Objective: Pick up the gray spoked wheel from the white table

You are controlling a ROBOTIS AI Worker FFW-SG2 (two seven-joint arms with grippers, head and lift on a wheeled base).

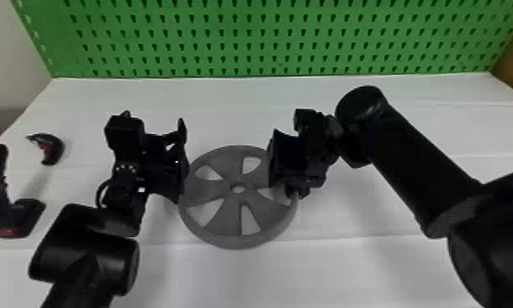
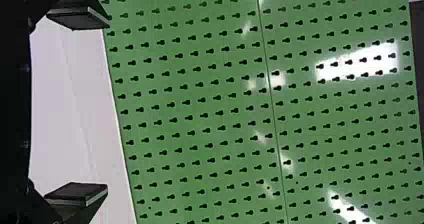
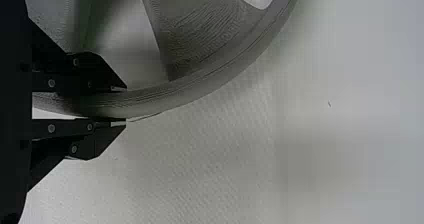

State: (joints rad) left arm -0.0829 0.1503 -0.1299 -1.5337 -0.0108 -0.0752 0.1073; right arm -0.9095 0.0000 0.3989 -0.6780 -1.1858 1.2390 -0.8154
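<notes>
Head view, gray spoked wheel: we see the gray spoked wheel (image 1: 229, 213) over the white desk (image 1: 350, 270); whether its underside touches the desk, we cannot tell.
Head view, right hand: we have the right hand (image 1: 298, 186) at the wheel's right rim, partly covering it.
Head view, left hand: our left hand (image 1: 155, 118) is at the wheel's left side, its body overlapping the rim in this view; whether they touch, we cannot tell.
Head view, tools: well to the wheel's left lie a curved black-and-red piece (image 1: 54, 149) and, nearer us, a black-and-red power tool (image 1: 16, 217).
Head view, pegboard: the green pegboard (image 1: 243, 24) stands beyond the wheel.
Left wrist view, left hand: our left hand (image 2: 108, 105) is open and empty, its two fingers wide apart, facing the pegboard.
Right wrist view, right hand: our right hand (image 3: 126, 105) is closed on the wheel's rim, one finger on each side.
</notes>
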